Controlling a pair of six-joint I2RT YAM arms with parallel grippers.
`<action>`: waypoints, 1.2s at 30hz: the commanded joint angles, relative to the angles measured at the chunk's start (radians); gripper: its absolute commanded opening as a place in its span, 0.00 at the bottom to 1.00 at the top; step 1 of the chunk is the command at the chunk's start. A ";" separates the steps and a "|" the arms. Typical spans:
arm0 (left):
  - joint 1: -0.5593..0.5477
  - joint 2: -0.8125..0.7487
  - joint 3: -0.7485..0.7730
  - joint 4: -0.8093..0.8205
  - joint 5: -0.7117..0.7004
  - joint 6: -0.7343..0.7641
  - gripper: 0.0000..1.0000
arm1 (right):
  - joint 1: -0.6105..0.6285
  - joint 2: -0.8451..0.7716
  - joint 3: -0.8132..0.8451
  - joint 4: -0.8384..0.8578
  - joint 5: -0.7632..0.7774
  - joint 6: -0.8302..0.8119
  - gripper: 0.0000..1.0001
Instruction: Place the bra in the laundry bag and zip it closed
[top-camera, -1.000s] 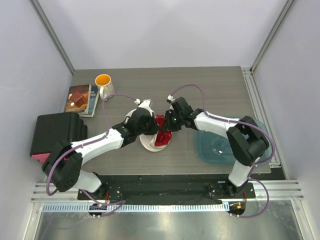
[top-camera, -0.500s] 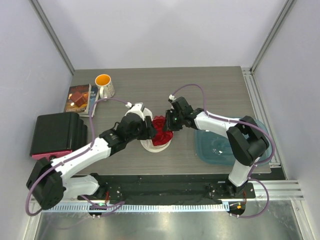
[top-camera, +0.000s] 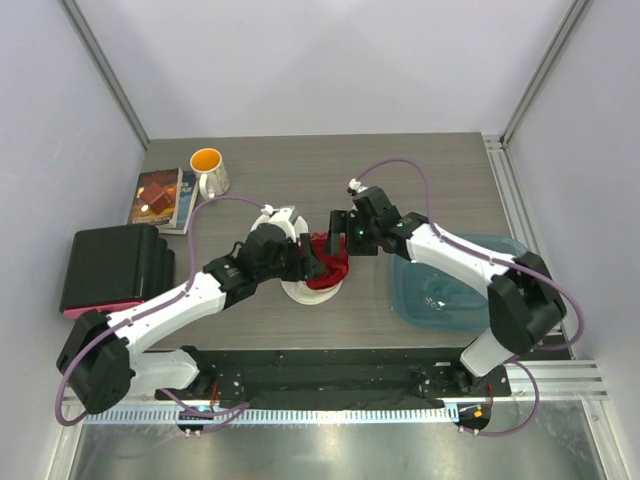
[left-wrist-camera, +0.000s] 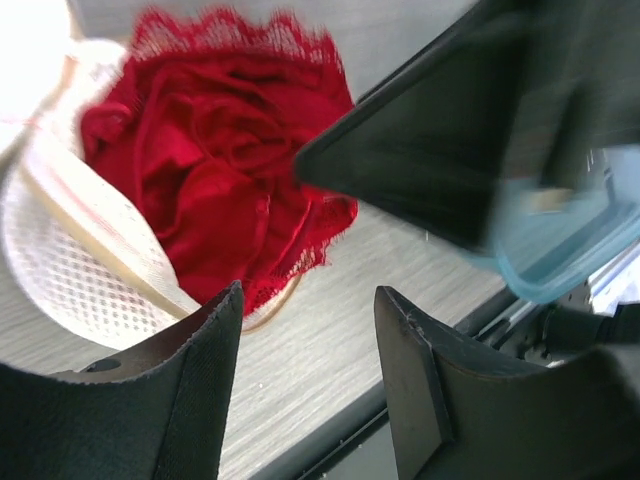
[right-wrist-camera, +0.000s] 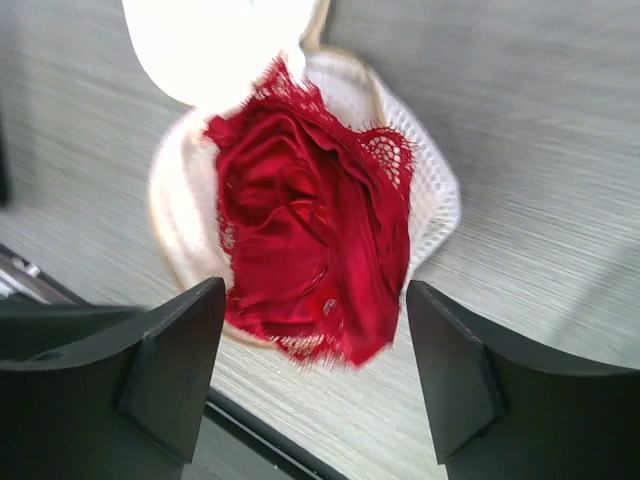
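Right wrist view: red bra (right-wrist-camera: 310, 250) lies bunched in the open laundry bag (right-wrist-camera: 435, 200) on the tabletop (right-wrist-camera: 560, 120), lace apparently spilling over the rim. Both the right fingers (right-wrist-camera: 170, 370) and the left fingers (left-wrist-camera: 200, 380) stand wide, empty. Tucking and zipping remain.

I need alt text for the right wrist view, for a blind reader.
A red lace bra lies bunched on the white mesh laundry bag, partly spilling over its rim. The right tool hangs open above it, over a grey table.

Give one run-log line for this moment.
bra: in laundry bag, lace spilling out | zipper: open | left gripper: open | right gripper: open
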 joint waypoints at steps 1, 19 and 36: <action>-0.044 0.061 0.069 0.050 0.045 0.001 0.57 | -0.019 -0.143 -0.010 -0.074 0.143 0.000 0.80; -0.234 0.538 0.582 -0.376 -0.523 -0.090 0.71 | -0.203 -0.366 -0.106 -0.171 0.299 -0.006 0.80; -0.231 0.719 0.727 -0.443 -0.541 -0.137 0.58 | -0.203 -0.429 -0.145 -0.178 0.325 -0.025 0.80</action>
